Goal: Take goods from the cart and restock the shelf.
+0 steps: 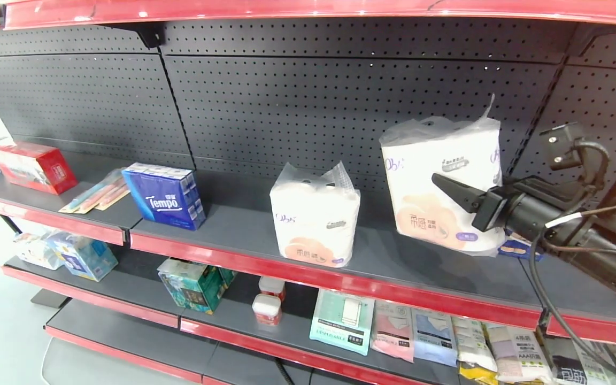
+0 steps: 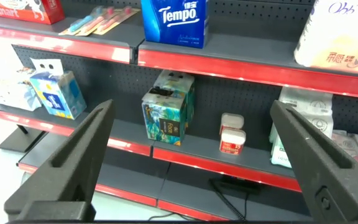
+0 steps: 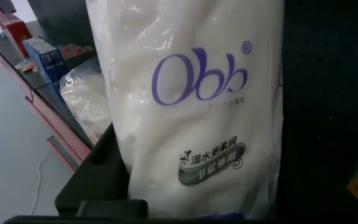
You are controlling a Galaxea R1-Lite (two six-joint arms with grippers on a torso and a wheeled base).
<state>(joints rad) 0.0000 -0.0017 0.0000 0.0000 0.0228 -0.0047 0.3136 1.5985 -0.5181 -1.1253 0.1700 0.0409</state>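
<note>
The right gripper (image 1: 460, 195) is closed across the tall tissue pack (image 1: 441, 176), one finger on each side. This grip is judged suited to holding the soft bundle upright for placement. The pack lies between the fingers, toward the right end of the upper shelf (image 1: 393, 259), slightly tilted; contact with the shelf surface cannot be confirmed. A similar tissue pack (image 1: 314, 216) stands apart from it, near the front edge. The left gripper (image 2: 191, 109) is open and empty, facing the lower shelves.
</note>
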